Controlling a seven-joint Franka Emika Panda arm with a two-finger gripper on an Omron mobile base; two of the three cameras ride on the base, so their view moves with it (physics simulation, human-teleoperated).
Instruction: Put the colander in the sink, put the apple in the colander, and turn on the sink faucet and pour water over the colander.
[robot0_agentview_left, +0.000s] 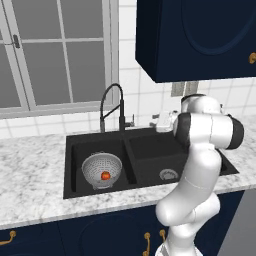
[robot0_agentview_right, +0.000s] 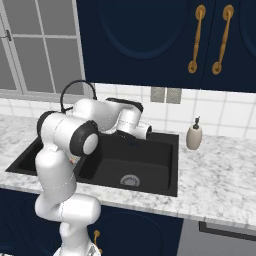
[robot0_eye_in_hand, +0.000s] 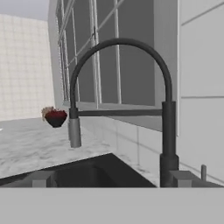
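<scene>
Even, soft rendered daylight, with no single bright source. The sink (robot0_agentview_left: 150, 150) is matte black and shows no glare; faint shading lies inside its basins. The base views are sharp edge to edge. In the hand view the faucet (robot0_eye_in_hand: 127, 100) looks slightly soft and pixelated.

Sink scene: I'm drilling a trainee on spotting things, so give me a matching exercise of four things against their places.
Things:
1. apple
2. colander
3. soap dispenser
4. sink faucet

Places:
A. on the counter right of the sink
B. in the left basin
C. behind the divider between the basins
D. inside the colander

Pairs: 1-D, 2-B, 3-A, 4-C
</scene>
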